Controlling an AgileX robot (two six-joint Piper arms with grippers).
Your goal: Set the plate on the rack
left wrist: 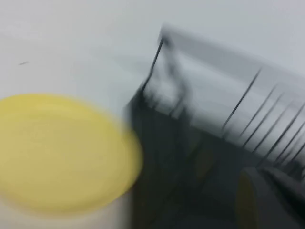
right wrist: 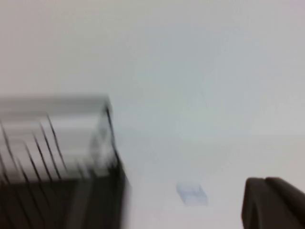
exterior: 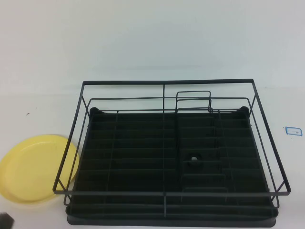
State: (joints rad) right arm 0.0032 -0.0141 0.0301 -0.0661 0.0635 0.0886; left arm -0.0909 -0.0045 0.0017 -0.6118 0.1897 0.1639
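The yellow plate (exterior: 35, 167) lies flat on the white table, against the outside of the rack's left wall. It also shows in the left wrist view (left wrist: 57, 152). The black wire rack (exterior: 171, 157) stands in the middle, with nothing on its ribbed tray; it also shows in the left wrist view (left wrist: 205, 157) and the right wrist view (right wrist: 57, 186). My left gripper (left wrist: 262, 195) is a dark blur beside the plate and the rack's left side; a dark bit of it shows at the near left corner (exterior: 5, 222). My right gripper (right wrist: 261, 181) is shut and empty, over bare table right of the rack.
A small blue and white label (exterior: 293, 130) lies on the table right of the rack, also in the right wrist view (right wrist: 191, 193). A small pale round thing (exterior: 194, 157) sits in the rack's tray. Bare white table lies behind the rack.
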